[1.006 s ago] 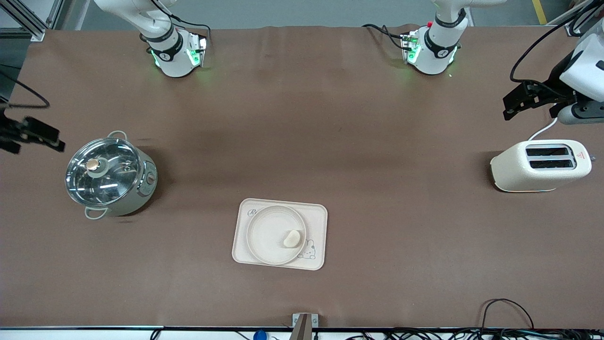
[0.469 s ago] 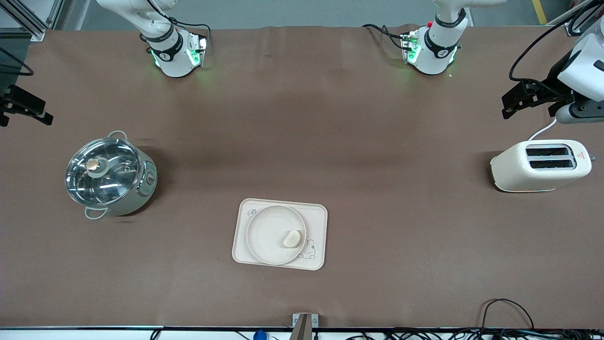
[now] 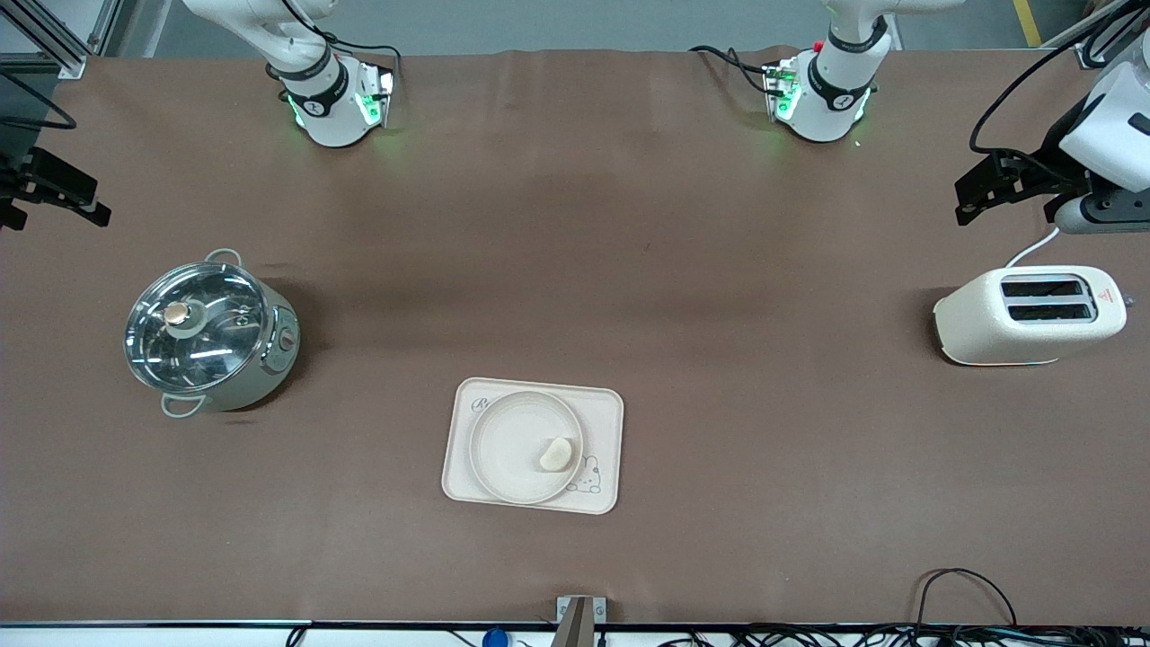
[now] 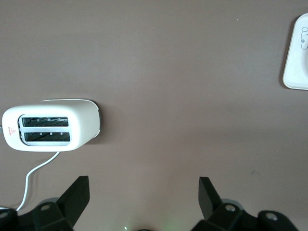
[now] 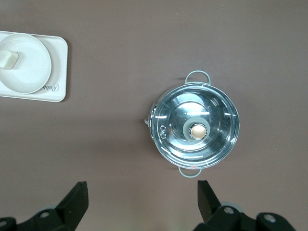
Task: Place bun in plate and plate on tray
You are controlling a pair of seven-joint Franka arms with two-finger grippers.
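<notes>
The bun [image 3: 556, 454] is seen on the plate [image 3: 503, 449], itself on the tray [image 3: 602, 409]. A pot [image 3: 208, 335] and toaster [image 3: 1029, 314] are set well apart at the table's ends. The left gripper [image 4: 143, 192] and right gripper [image 5: 142, 195] are held wide and empty, apparently high over the table.

1. A robot lab: two white arm bases [image 3: 337, 103] are bolted along a brown-covered table [image 3: 575, 296].
2. Loose cables [image 3: 961, 598] trail off its edge.
3. Kitchen props sit staged: toaster [image 3: 1029, 314], lidded pot [image 3: 208, 334].

"Rabbit" script – tray [image 5: 57, 67] corner, red warning triangle – toaster [image 4: 50, 127]
</notes>
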